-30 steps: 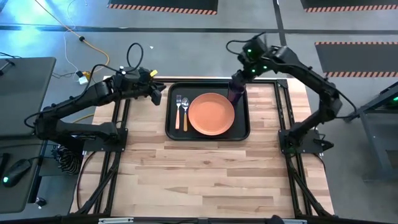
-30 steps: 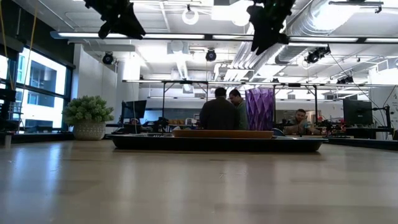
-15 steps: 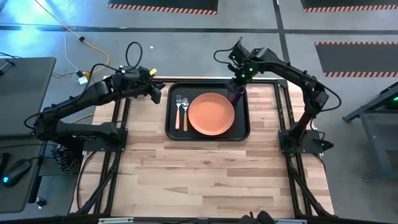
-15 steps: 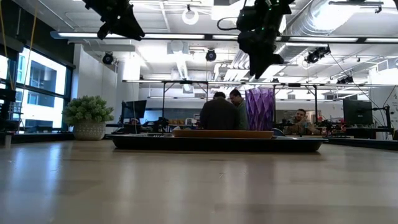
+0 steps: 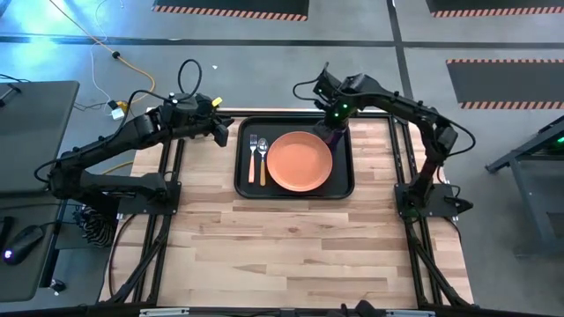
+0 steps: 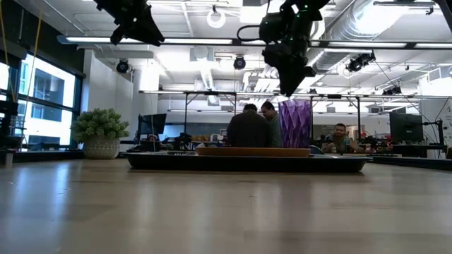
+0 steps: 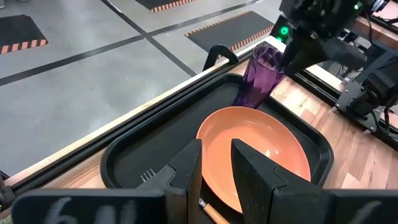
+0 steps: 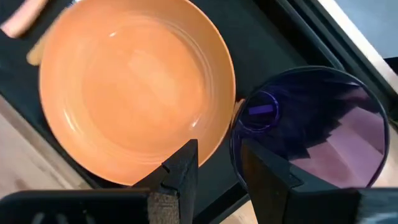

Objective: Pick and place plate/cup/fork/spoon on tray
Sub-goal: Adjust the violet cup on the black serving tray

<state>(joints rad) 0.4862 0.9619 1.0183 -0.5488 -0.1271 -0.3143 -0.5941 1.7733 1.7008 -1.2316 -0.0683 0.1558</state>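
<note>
Right end effector (image 6: 289,88) just above purple cup (image 6: 295,123) at tray (image 5: 245,150) far right corner, fingers slightly spread, empty. Risk: clipping rim, toppling cup onto orange plate (image 5: 300,161).

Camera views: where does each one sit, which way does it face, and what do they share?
High: overhead, straight down; both arms, black rectangular tray.
Low: table height, level across; arms hang from above.
Left wrist: past the left hand toward round orange plate.
Right wrist: right hand above translucent purple cup.
All share plate and cup.
</note>
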